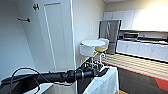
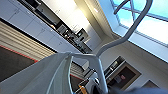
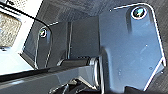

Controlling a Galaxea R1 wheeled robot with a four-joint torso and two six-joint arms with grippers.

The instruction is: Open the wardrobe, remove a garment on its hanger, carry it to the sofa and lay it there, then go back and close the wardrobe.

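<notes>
While the left arm reaches in from the lower left of the head view, its gripper (image 1: 103,72) is clenched on the hanger (image 2: 100,53), and the garment (image 1: 105,83), a thin white T-shirt, drapes from it and hangs down past the lower edge of the picture. From the left wrist camera the hanger's white bar runs over the folded white fabric, and its slim curved hook rises toward a bright skylight (image 2: 150,20) in the ceiling. A white panelled door (image 1: 56,35) stands just beyond the arm, with a small metal fitting near its top and a dark bar on the white wall beside it. Past the door a round white table (image 1: 93,43) and white chairs (image 1: 88,50) stand close together on the striped floor, one with a yellow seat. Farther back, a steel refrigerator (image 1: 110,33) stands against the wall beside white kitchen cabinets (image 1: 142,48) with a dark worktop, and more white cabinets hang above. A red strip (image 1: 140,72) separates the light striped floor from dark carpet near the robot. The right wrist camera looks at the robot's own dark plate and bar over dark carpet; whether the right jaws are released or clenched cannot be told.
</notes>
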